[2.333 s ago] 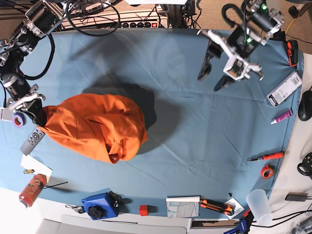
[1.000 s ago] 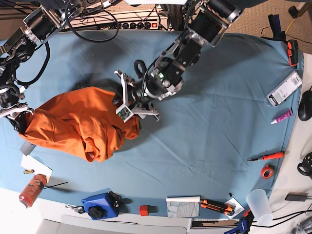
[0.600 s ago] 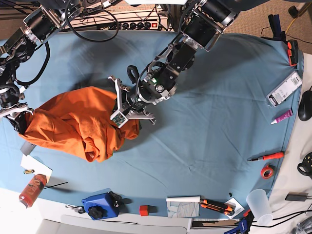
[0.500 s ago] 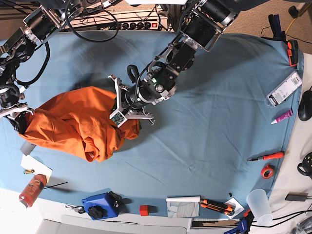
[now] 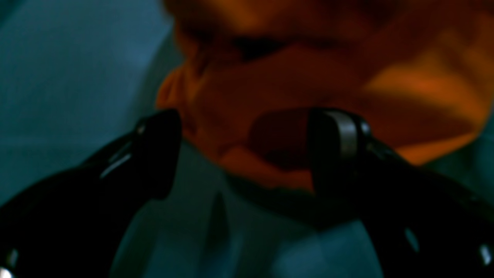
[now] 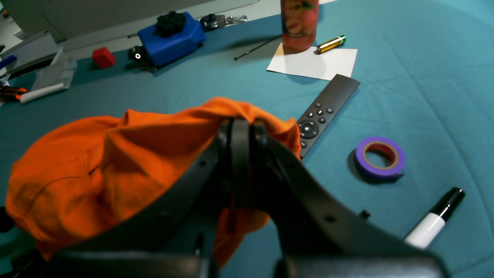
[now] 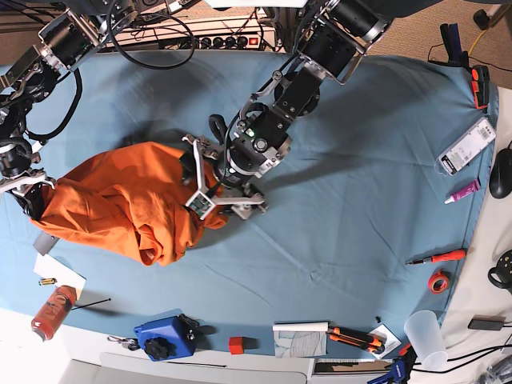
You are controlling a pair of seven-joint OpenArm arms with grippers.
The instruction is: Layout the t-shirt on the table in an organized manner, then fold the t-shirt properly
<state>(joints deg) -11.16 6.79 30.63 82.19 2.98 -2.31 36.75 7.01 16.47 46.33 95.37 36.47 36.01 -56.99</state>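
- Fingers (image 5: 335,146) of my left gripper (image 5: 247,154) stand wide apart, and an orange fold of the t-shirt (image 5: 308,88) lies between them; this view is blurred, so I cannot tell if a pad touches the cloth.
- From the base view, this gripper (image 7: 210,190) is at the shirt's (image 7: 120,204) edge nearest the table's middle.
- My right gripper (image 6: 239,135) is closed on a bunch of the shirt (image 6: 96,170); from above it (image 7: 30,194) is at the shirt's opposite end.
- I see the shirt crumpled in a heap on the table (image 7: 352,160), near one end of it.
- Just beside the right gripper lie a remote (image 6: 328,112), a purple tape roll (image 6: 380,158) and a marker (image 6: 436,218).
- Beyond the left arm the table is open, with tools only along the edges.
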